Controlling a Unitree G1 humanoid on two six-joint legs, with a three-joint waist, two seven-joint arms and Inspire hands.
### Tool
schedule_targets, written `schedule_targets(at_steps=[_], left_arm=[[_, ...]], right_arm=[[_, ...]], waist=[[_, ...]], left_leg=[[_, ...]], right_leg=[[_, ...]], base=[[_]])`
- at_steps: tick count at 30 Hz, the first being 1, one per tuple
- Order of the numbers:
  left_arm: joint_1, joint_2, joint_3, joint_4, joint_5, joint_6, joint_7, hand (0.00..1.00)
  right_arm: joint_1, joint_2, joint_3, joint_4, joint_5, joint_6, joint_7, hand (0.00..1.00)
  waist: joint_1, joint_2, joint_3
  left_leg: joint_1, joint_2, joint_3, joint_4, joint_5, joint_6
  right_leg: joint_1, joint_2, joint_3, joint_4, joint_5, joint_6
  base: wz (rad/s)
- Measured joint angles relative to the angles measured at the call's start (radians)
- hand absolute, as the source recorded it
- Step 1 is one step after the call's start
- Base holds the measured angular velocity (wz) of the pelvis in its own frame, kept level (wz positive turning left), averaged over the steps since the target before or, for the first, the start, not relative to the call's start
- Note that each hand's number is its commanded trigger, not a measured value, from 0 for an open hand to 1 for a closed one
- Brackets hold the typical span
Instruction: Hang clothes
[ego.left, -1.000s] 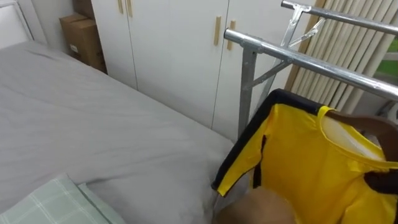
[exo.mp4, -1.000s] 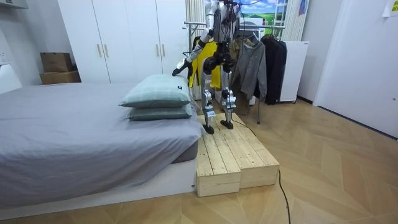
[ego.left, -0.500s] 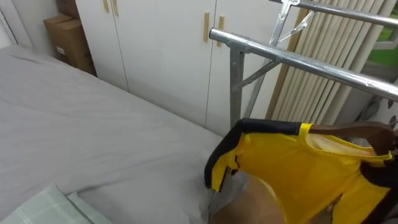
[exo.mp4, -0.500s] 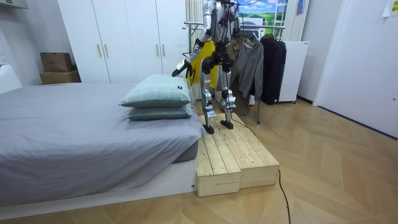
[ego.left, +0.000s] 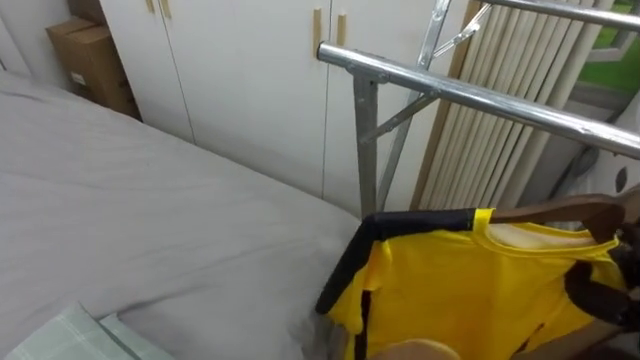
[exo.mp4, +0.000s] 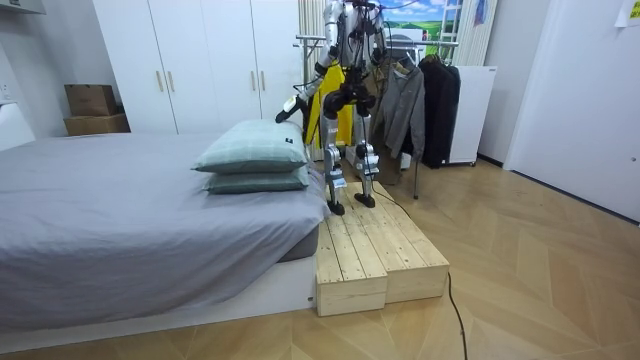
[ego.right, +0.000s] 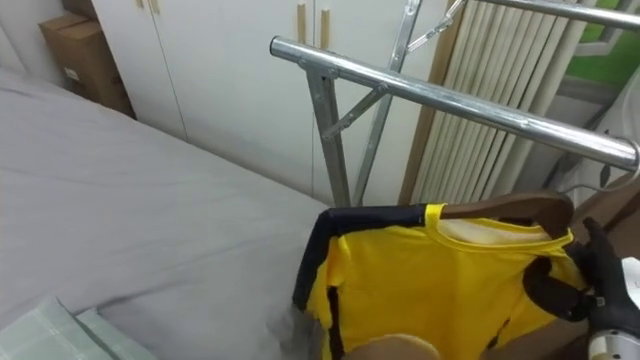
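The robot stands on a low pale wooden platform (exo.mp4: 375, 250) at the corner of the bed, facing the clothes rack.

Its right hand (ego.right: 590, 270) comes in low from the right, and the dark fingers (ego.right: 552, 283) are clenched on the shoulder of a yellow shirt with black trim (ego.right: 420, 285). The cloth there lies over one end of a brown wooden hanger (ego.right: 505, 208). The shirt hangs from that hanger, spreading out to the left of the fingers. Its black-edged far shoulder is the point furthest from them.

The hanger's bare wooden arm shows just above the fingers, at the collar. Higher again, close above the hanger, runs the silver metal rail of the rack (ego.right: 450, 100). It slopes across the view on an upright post. The shirt is below the rail, not on it.

Behind the rail, beyond the fingers, stands a wall of cream vertical slats (ego.left: 510, 130). Far to the left of the fingers lie the grey-sheeted bed (ego.left: 130, 200) and a corner of a pale green checked pillow (ego.left: 60, 335). Past them are white wardrobe doors (ego.left: 240, 80) and a brown cardboard box (ego.left: 85, 55).

From across the room, the left hand (exo.mp4: 288, 110) reaches out over the pillows, towards the room view's left. I cannot tell how its fingers are set. A grey garment (exo.mp4: 405, 105) already hangs further along the rack.
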Motion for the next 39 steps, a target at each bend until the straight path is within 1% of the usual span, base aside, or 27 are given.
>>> schedule_targets(at_steps=[2, 3, 5, 7, 8, 9, 10, 11, 13, 15, 18, 19, 23, 26, 29, 32, 35, 39], left_arm=[[-0.001, -0.02, 0.02, 0.011, 0.0, -0.001, 0.008, 0.0], [-0.001, -0.023, 0.02, 0.016, -0.001, -0.001, 0.013, 0.0], [-0.001, -0.03, 0.025, 0.026, 0.0, -0.001, 0.024, 0.0], [-0.001, -0.035, 0.029, 0.034, -0.002, -0.002, 0.029, 0.0], [-0.002, -0.041, 0.031, 0.046, -0.002, -0.009, 0.038, 0.0], [-0.004, -0.044, 0.031, 0.053, -0.003, -0.013, 0.041, 0.0], [-0.006, -0.047, 0.034, 0.064, -0.007, -0.02, 0.045, 0.0], [-0.007, -0.049, 0.036, 0.067, -0.012, -0.021, 0.046, 0.0], [-0.024, -0.052, 0.037, 0.096, -0.016, -0.031, 0.051, 0.0], [-0.039, -0.053, 0.039, 0.121, -0.022, -0.041, 0.054, 0.0], [-0.042, -0.056, 0.039, 0.131, -0.022, -0.05, 0.062, 0.0], [-0.042, -0.056, 0.039, 0.132, -0.023, -0.051, 0.062, 0.0], [-0.041, -0.057, 0.039, 0.133, -0.022, -0.056, 0.065, 0.0], [-0.041, -0.057, 0.036, 0.145, -0.035, -0.066, 0.068, 0.0], [-0.041, -0.057, 0.032, 0.153, -0.043, -0.067, 0.068, 0.0], [-0.043, -0.061, 0.023, 0.181, -0.044, -0.068, 0.07, 0.0], [-0.049, -0.063, 0.023, 0.202, -0.043, -0.067, 0.07, 0.0], [-0.051, -0.065, 0.023, 0.212, -0.041, -0.067, 0.068, 0.0]], right_arm=[[0.04, 0.061, -0.028, 0.006, -0.003, 0.0, -0.012, 0.0], [0.052, 0.071, -0.028, 0.011, -0.002, 0.001, -0.012, 0.0], [0.097, 0.115, -0.028, 0.027, -0.002, 0.006, -0.006, 0.0], [0.13, 0.141, -0.027, 0.032, 0.01, 0.007, 0.012, 0.0], [0.141, 0.153, -0.024, 0.055, 0.013, 0.008, 0.02, 0.0], [0.142, 0.158, -0.021, 0.076, 0.014, 0.01, 0.025, 0.0], [0.145, 0.175, -0.02, 0.114, 0.017, 0.016, 0.033, 0.0], [0.145, 0.183, -0.018, 0.128, 0.021, 0.017, 0.035, 0.0], [0.145, 0.203, -0.009, 0.18, 0.029, 0.017, 0.041, 0.0], [0.144, 0.211, 0.002, 0.212, 0.028, 0.015, 0.048, 0.0], [0.142, 0.215, 0.021, 0.278, 0.022, 0.013, 0.071, 0.0], [0.142, 0.218, 0.021, 0.299, 0.021, 0.014, 0.079, 0.0], [0.145, 0.229, 0.019, 0.343, 0.016, 0.014, 0.088, 0.0], [0.143, 0.241, 0.02, 0.388, 0.009, 0.014, 0.093, 0.0], [0.144, 0.248, 0.021, 0.426, 0.009, 0.018, 0.105, 0.0], [0.144, 0.25, 0.022, 0.455, 0.01, 0.024, 0.112, 0.0], [0.145, 0.25, 0.022, 0.481, 0.01, 0.036, 0.113, 0.0], [0.162, 0.254, 0.022, 0.503, 0.008, 0.058, 0.114, 0.0]], waist=[[-0.006, 0.003, -0.0014], [-0.008, 0.004, -0.0016], [-0.019, 0.009, -0.0014], [-0.022, 0.013, -0.0024], [-0.023, 0.016, -0.0036], [-0.023, 0.016, -0.0034], [-0.022, 0.016, -0.0034], [-0.022, 0.017, -0.003], [-0.023, 0.022, -0.0027], [-0.023, 0.024, -0.0018], [-0.023, 0.024, -0.0008], [-0.024, 0.019, 0.0032], [-0.026, 0.019, 0.0061], [-0.028, 0.02, 0.0067], [-0.034, 0.023, 0.0072], [-0.048, 0.029, 0.0036], [-0.05, 0.034, -0.0008], [-0.051, 0.034, -0.002]], left_leg=[[0.003, 0.001, 0.001, -0.003, 0.0, 0.001], [0.004, 0.001, 0.001, -0.004, 0.0, 0.001], [0.005, 0.001, 0.004, -0.007, 0.0, 0.001], [0.006, 0.001, 0.011, -0.015, 0.002, 0.002], [0.007, 0.001, 0.016, -0.019, 0.002, 0.003], [0.007, 0.001, 0.018, -0.019, 0.002, 0.003], [0.008, 0.001, 0.022, -0.02, 0.002, 0.004], [0.009, 0.001, 0.023, -0.02, 0.002, 0.004], [0.008, 0.001, 0.027, -0.02, 0.002, 0.004], [0.009, 0.001, 0.027, -0.02, 0.002, 0.004], [0.01, 0.001, 0.026, -0.021, 0.002, 0.004], [0.01, 0.001, 0.026, -0.02, 0.002, 0.004], [0.009, 0.001, 0.027, -0.022, 0.002, 0.004], [0.008, 0.001, 0.027, -0.023, 0.003, 0.004], [0.008, 0.0, 0.029, -0.025, 0.003, 0.004], [0.009, 0.0, 0.029, -0.031, 0.003, 0.004], [0.009, 0.0, 0.031, -0.037, 0.004, 0.006], [0.01, -0.001, 0.034, -0.042, 0.004, 0.006]], right_leg=[[0.002, 0.001, 0.001, 0.0, 0.0, 0.0], [0.002, 0.001, 0.0, -0.001, 0.0, 0.0], [0.0, 0.001, 0.004, -0.001, 0.0, 0.0], [-0.004, 0.001, 0.015, -0.001, -0.001, 0.001], [-0.007, 0.0, 0.023, -0.001, -0.001, 0.001], [-0.007, 0.001, 0.027, 0.0, -0.001, 0.001], [-0.009, 0.001, 0.032, 0.0, 0.0, 0.002], [-0.01, 0.001, 0.035, 0.001, 0.0, 0.003], [-0.015, 0.0, 0.039, 0.003, 0.001, 0.004], [-0.015, 0.0, 0.038, 0.004, 0.001, 0.004], [-0.014, -0.001, 0.037, 0.004, 0.001, 0.004], [-0.014, -0.001, 0.037, 0.004, 0.001, 0.004], [-0.014, -0.001, 0.038, 0.002, 0.001, 0.004], [-0.014, -0.001, 0.036, 0.001, 0.001, 0.004], [-0.016, -0.001, 0.035, 0.0, 0.001, 0.004], [-0.017, -0.001, 0.036, -0.001, 0.001, 0.005], [-0.021, -0.002, 0.036, -0.001, 0.001, 0.005], [-0.024, -0.004, 0.035, -0.001, 0.001, 0.005]], base=[[0.0], [0.0], [-0.04], [-0.11], [-0.12], [-0.11], [-0.09], [-0.11], [-0.06], [0.0], [0.0], [0.0], [0.0], [0.0], [0.0], [0.0], [-0.02], [0.0]])
